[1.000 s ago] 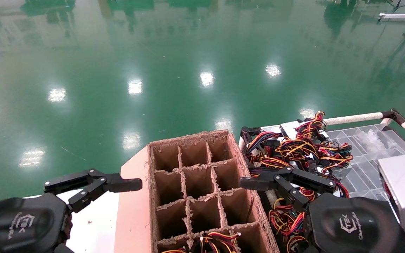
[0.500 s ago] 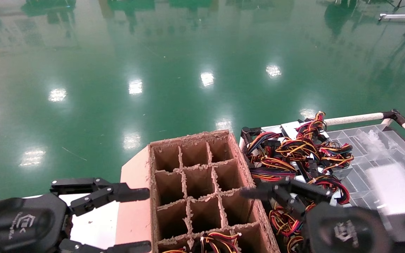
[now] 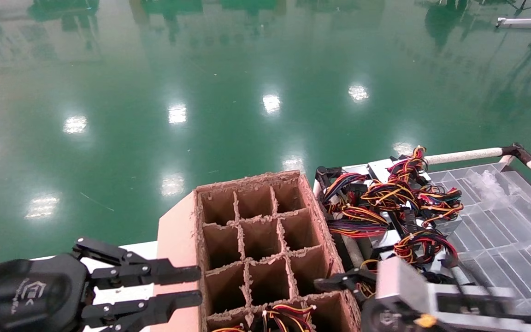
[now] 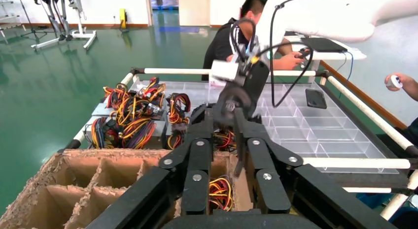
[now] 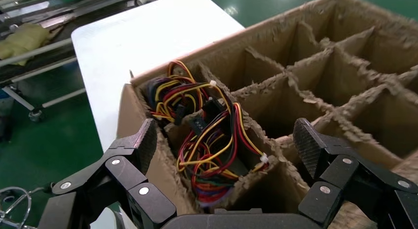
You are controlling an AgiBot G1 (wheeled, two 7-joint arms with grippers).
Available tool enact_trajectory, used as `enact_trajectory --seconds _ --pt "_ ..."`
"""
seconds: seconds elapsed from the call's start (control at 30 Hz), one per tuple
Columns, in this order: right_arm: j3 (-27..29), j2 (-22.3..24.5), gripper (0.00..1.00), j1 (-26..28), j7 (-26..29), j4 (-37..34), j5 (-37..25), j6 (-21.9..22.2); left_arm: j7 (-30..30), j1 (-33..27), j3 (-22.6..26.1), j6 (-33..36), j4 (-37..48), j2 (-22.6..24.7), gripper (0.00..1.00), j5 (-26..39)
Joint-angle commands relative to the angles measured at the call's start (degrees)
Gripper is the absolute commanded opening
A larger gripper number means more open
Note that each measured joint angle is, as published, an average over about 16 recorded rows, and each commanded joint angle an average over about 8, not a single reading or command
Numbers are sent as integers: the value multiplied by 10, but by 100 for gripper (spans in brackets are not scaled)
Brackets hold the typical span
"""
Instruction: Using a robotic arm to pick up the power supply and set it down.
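Observation:
Several power supplies [image 3: 385,207], grey boxes under tangled red, yellow and black wires, lie heaped at the left end of a clear tray [image 3: 500,221]. More such wires [image 5: 207,140] fill the two nearest cells of the brown cardboard divider box [image 3: 256,230]. My right gripper [image 5: 226,140] hangs wide open and empty just over those cells, at the box's near right corner [image 3: 353,286]. My left gripper [image 3: 198,286] is at the box's near left side, open by a narrow gap and holding nothing. The left wrist view shows the heap [image 4: 130,115] beyond that gripper [image 4: 223,115].
The box stands on a white table [image 3: 122,295] with green floor beyond. White padded rails [image 3: 463,156] frame the tray. In the left wrist view two people [image 4: 246,22] are behind the tray and a dark phone [image 4: 315,98] lies in it.
The right arm has dropped from over the wire heap and turned toward the box's near right corner. The left gripper has barely moved, only narrowing its jaws.

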Motion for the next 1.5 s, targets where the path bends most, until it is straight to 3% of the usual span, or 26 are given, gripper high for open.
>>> enact_trajectory --seconds 0.03,0.17,0.23,0.73,1.5 --pt "-9 -12 61 -1 6 1 -18 15 0 0 0 0 0 0 0 0" --pt "-25 -26 11 7 24 1 -49 27 0 0 0 0 0 0 0 0" --pt "-32 -31 0 12 34 2 -66 31 0 0 0 0 0 0 0 0" --pt "-60 -37 0 37 82 5 -120 28 0 0 0 0 0 0 0 0" --pt "-92 -50 0 86 162 7 -153 -24 0 0 1 0 0 0 0 0"
